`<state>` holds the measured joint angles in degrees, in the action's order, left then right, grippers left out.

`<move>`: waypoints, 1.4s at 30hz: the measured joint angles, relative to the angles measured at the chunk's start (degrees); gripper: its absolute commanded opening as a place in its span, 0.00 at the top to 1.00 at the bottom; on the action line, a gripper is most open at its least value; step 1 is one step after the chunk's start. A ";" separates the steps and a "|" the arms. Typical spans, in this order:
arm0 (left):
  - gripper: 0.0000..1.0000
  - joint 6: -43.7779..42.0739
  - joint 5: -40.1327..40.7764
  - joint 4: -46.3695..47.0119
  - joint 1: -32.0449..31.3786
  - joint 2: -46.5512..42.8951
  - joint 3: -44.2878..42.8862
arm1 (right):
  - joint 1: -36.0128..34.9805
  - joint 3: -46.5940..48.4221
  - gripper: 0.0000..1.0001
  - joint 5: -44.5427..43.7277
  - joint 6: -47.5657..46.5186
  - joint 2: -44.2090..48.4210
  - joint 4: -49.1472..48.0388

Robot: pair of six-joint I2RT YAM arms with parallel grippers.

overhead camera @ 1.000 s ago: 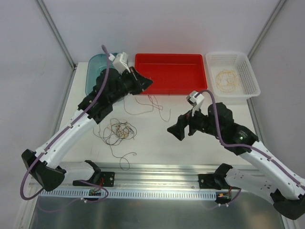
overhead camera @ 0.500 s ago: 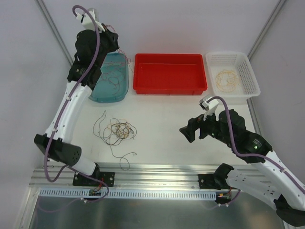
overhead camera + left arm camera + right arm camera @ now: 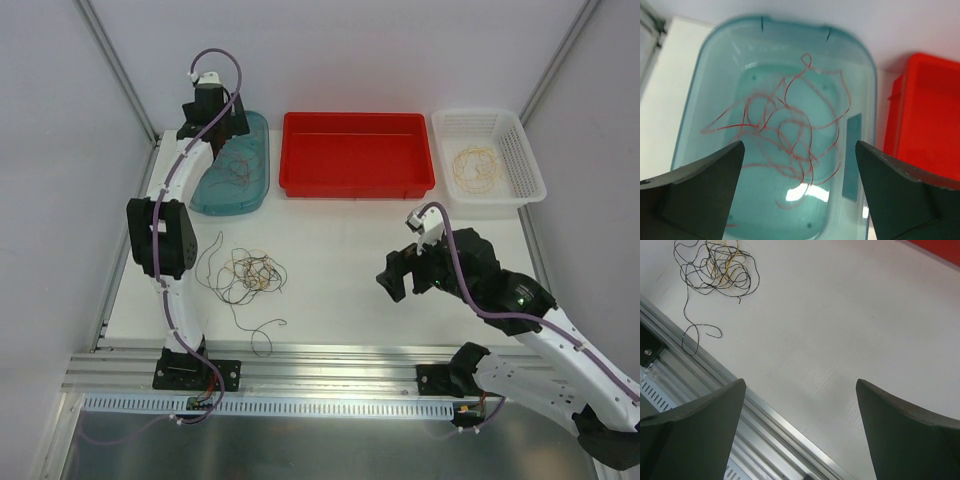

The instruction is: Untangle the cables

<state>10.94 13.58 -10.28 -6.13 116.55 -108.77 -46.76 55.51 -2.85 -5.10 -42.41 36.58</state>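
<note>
A tangle of thin dark brown and yellow cables (image 3: pixel 250 272) lies on the white table left of centre, and it also shows at the top left of the right wrist view (image 3: pixel 717 267). An orange-red cable (image 3: pixel 790 135) lies loose in the teal bin (image 3: pixel 255 190). My left gripper (image 3: pixel 800 143) hangs open above that bin with nothing between its fingers. A yellow cable (image 3: pixel 473 163) is coiled in the white basket (image 3: pixel 522 160). My right gripper (image 3: pixel 392 275) is open and empty over bare table to the right of the tangle.
A red tray (image 3: pixel 357 152) stands between the teal bin and the white basket, and its edge shows in the left wrist view (image 3: pixel 925 115). An aluminium rail (image 3: pixel 320 365) runs along the near table edge, just below the right gripper (image 3: pixel 800 382).
My left arm swung from the red tray to the teal bin with the orange-red cable, then opened; the cable now lies in the bin. The right arm shifted slightly.
</note>
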 measured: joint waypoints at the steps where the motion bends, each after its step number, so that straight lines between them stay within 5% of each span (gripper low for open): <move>1: 0.01 -0.07 -0.28 -1.36 0.33 0.70 0.22 | 0.00 -0.11 0.03 -0.04 -0.07 -0.37 0.24; 8: 0.01 2.99 -6.23 -7.67 0.81 -9.07 12.26 | 0.00 -0.83 0.03 0.74 0.04 -2.27 -0.83; 15: 0.01 8.44 -10.62 -13.44 -2.82 -36.63 31.21 | 0.00 -4.37 0.03 5.92 2.49 -5.01 -4.94; 20: 0.01 12.31 -10.97 -16.04 -9.44 -48.28 47.50 | -0.07 -7.48 0.03 9.05 5.44 -6.43 -7.93; 28: 0.10 19.91 -10.05 -19.69 -16.09 -40.70 62.58 | -1.14 -11.98 0.02 11.52 10.21 -7.45 -12.55; 35: 0.24 22.18 -11.54 -17.03 -30.42 -26.01 56.17 | -1.44 -13.64 0.02 9.29 12.74 -7.34 -13.55; 42: 0.16 22.05 -13.92 -13.84 -44.44 -23.69 47.52 | -1.40 -13.64 0.01 -0.59 14.75 -6.64 -10.93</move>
<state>32.99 -0.34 -24.12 -50.57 92.86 -61.25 -48.16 41.87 -3.44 9.65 -49.06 25.65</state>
